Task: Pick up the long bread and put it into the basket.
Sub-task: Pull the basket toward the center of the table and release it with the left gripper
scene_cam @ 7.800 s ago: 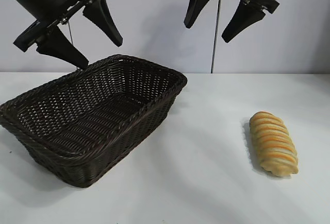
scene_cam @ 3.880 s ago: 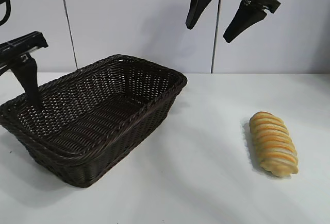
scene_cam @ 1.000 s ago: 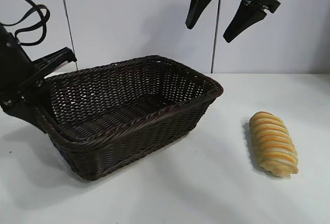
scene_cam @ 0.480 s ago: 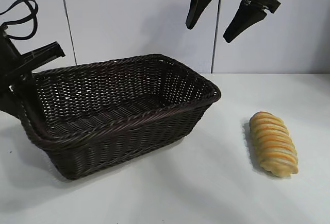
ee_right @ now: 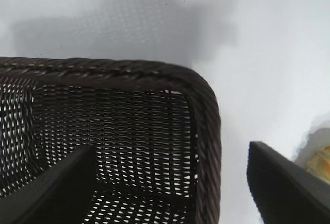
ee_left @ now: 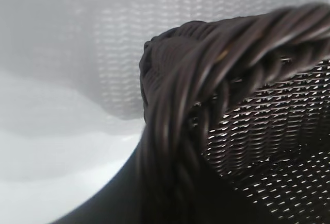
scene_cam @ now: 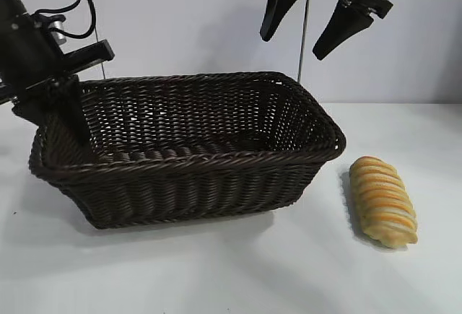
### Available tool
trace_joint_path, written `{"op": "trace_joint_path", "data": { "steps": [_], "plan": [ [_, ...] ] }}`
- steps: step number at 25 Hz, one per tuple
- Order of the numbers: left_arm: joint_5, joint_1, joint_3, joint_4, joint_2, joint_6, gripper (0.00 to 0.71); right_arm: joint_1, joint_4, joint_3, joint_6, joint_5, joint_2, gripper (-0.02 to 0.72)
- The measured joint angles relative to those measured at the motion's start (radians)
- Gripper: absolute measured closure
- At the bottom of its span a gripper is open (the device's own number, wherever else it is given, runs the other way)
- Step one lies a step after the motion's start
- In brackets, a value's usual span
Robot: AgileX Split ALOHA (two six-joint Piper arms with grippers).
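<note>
Wicker, dark brown, woven into a large rectangular basket (scene_cam: pixel 216 151) with sloping sides and braided rim; stands on the white table (scene_cam: pixel 238 271), its near-right corner just beside the loaf. Oblong golden-tan long bread (scene_cam: pixel 382 200) with crosswise orange and cream ridges; lies on the table outside the basket, untouched. Handling, by judgement: light, somewhat soft, ridges offering purchase; best taken across its narrow middle with moderate squeeze to avoid denting. Left gripper (scene_cam: pixel 63 112): angled steeply downward at the basket's far-left end, fingers pinched on the braided rim, one inside the wall. Right gripper (scene_cam: pixel 323 12): hangs high above the basket's right end, pointed downward, jaws spread wide, holding nothing, well apart from the bread.
</note>
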Motion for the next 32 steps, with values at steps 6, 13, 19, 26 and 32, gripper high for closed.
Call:
{"op": "trace_joint_path", "data": {
  "steps": [6, 13, 19, 26, 32],
  "plan": [
    [0.005, 0.000, -0.037, -0.021, 0.056, 0.043, 0.609, 0.000, 0.000, 0.000, 0.000, 0.000, 0.000, 0.125],
    [0.005, 0.000, -0.041, -0.029, 0.105, 0.051, 0.609, 0.000, 0.000, 0.000, 0.000, 0.000, 0.000, 0.125],
    [-0.030, 0.000, -0.041, -0.029, 0.133, 0.052, 0.609, 0.000, 0.000, 0.000, 0.000, -0.001, 0.000, 0.125],
    [-0.033, 0.000, -0.041, -0.030, 0.147, 0.055, 0.609, 0.000, 0.000, 0.000, 0.000, -0.001, 0.000, 0.125],
    [-0.035, 0.000, -0.041, -0.051, 0.147, 0.057, 0.496, 0.000, 0.000, 0.000, 0.000, -0.001, 0.000, 0.125]
  ]
}}
